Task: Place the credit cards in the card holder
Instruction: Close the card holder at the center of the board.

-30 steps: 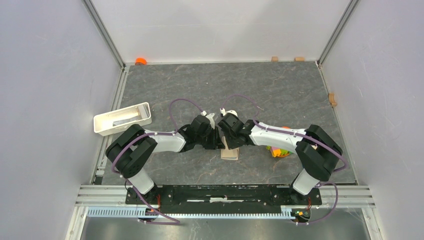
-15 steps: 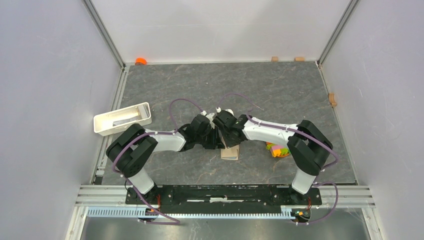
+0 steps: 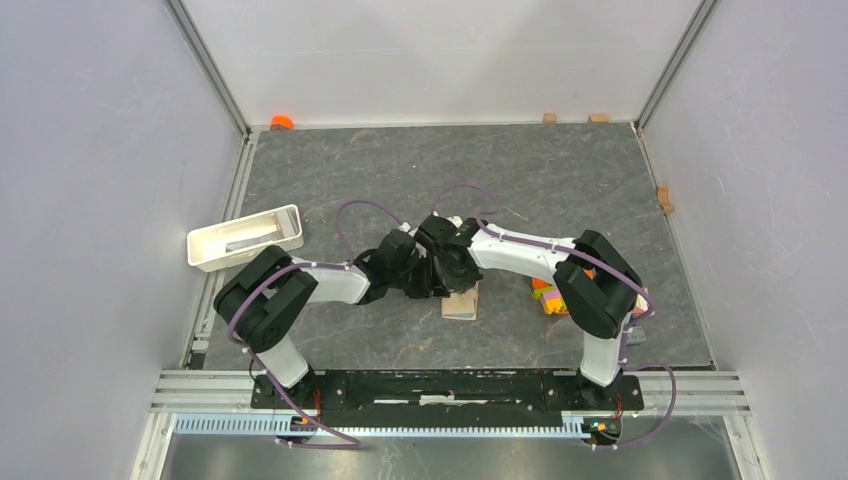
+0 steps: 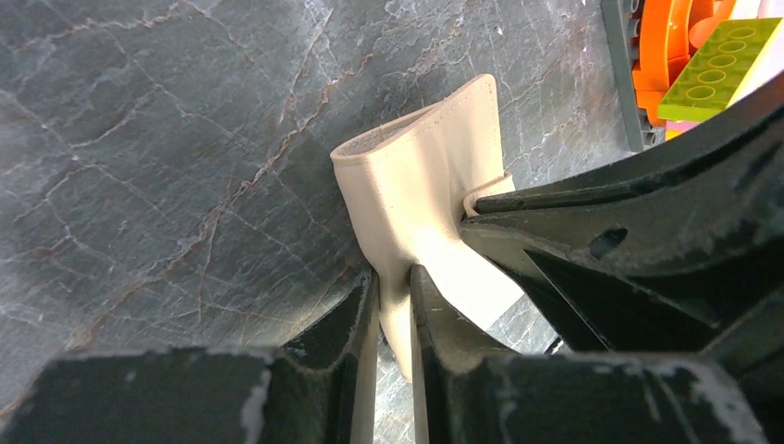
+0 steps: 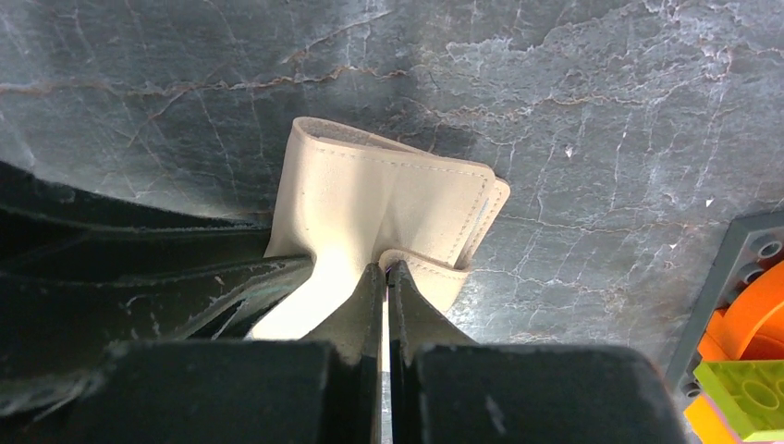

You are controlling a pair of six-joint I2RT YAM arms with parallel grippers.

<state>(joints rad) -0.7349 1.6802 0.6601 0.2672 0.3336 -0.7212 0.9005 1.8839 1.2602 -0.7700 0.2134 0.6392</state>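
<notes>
The beige card holder (image 3: 461,304) lies in the middle of the table, partly lifted and bent, with both grippers on it. In the left wrist view its folded leather body (image 4: 421,176) rises between my left gripper (image 4: 393,275), whose jaws are shut on its lower edge. In the right wrist view my right gripper (image 5: 385,268) is shut on the snap tab of the card holder (image 5: 370,199). From above, the left gripper (image 3: 430,281) and right gripper (image 3: 452,277) meet over it. A flat grey piece, perhaps one of the credit cards (image 3: 250,233), lies in the white tray.
The white tray (image 3: 213,257) stands at the left edge of the table. Coloured toy bricks (image 3: 553,298) lie under the right arm's elbow, also seen as bricks (image 4: 703,65) and bricks (image 5: 740,370) from the wrists. An orange object (image 3: 282,122) sits at the back left corner.
The right arm has swung its elbow and wrist leftward, closer to the left arm, still holding the tab. The left jaws have tightened slightly on the card holder.
</notes>
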